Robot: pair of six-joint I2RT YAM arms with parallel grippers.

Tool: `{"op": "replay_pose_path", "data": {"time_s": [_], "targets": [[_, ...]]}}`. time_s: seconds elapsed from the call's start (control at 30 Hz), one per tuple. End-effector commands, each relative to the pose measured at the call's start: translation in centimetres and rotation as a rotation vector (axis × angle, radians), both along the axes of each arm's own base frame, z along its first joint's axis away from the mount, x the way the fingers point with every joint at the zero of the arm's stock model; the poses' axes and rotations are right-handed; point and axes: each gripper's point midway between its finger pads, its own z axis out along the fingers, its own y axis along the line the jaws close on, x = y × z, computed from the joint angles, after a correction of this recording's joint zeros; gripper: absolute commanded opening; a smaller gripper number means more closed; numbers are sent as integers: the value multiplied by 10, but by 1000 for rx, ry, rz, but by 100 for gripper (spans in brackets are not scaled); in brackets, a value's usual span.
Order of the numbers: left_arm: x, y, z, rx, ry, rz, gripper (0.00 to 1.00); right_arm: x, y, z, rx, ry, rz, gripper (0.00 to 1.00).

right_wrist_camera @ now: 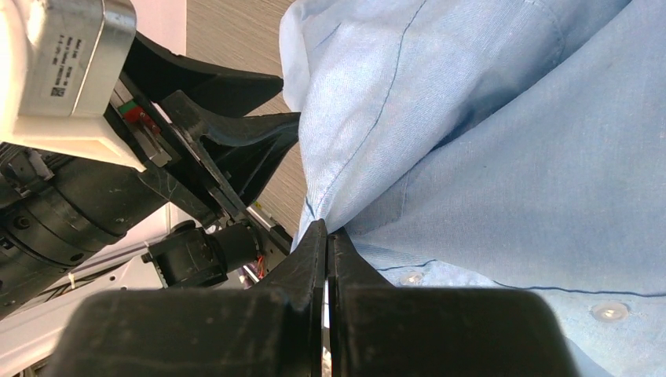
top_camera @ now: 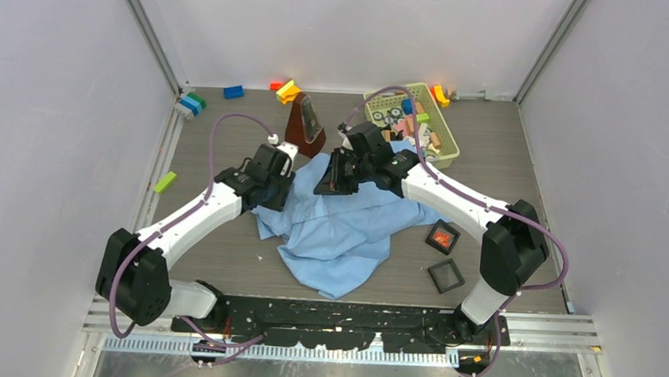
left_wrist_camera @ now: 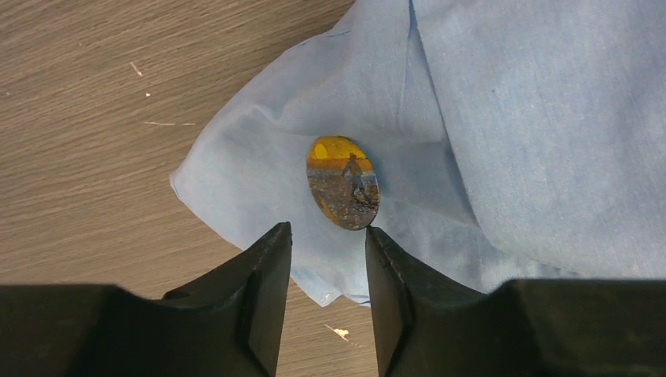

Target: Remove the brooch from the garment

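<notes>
**While right jaws pinch shirt (top_camera: pixel 346 232), brooch (left_wrist_camera: pixel 342 182) lies exposed**

Oval, it lies on a fold at the shirt's left edge, mid-surface, just beyond the narrowly parted left jaws. Right jaws are closed on another fold.

Bright, even light from above; only soft shadows lie beside the shirt (top_camera: pixel 346 232). Wrist views are sharp on it.

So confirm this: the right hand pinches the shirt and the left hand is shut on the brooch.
Wrong on the left hand: it is open, the brooch just beyond it and ungripped, as the left wrist view shows. The right hand does pinch the shirt.
</notes>
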Motion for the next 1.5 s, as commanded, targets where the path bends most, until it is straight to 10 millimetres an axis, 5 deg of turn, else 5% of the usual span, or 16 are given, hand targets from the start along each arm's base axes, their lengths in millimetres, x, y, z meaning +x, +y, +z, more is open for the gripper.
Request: {"op": "replay_pose_path", "data": {"time_s": [0.0,0.3,0.57,0.87,1.2,1.23,1.33,1.37,1.47], "targets": [[14,-3,8,-1,-55,4,45,6,9,25,60,-32,12,1],[15,-12,4,-25,-40,-43,45,5,9,25,63,-26,14,0],[21,-4,9,9,-76,-3,0,5,6,24,57,-26,9,1],[19,-6,21,-103,-91,40,0,6,-11,4,-7,-16,-26,1],[3,-37,45,-456,-4,-47,0,11,-25,-29,-95,12,-75,1],[1,-38,47,-483,8,-57,0,11,-27,-28,-94,12,-81,4],[-5,-50,57,-612,47,-108,0,14,-30,-17,-50,-10,-94,41],[-7,-54,61,-659,60,-127,0,10,-31,-21,-36,3,-97,47],[-14,-69,77,-819,113,-185,0,8,-19,9,130,-43,-75,62]]}}
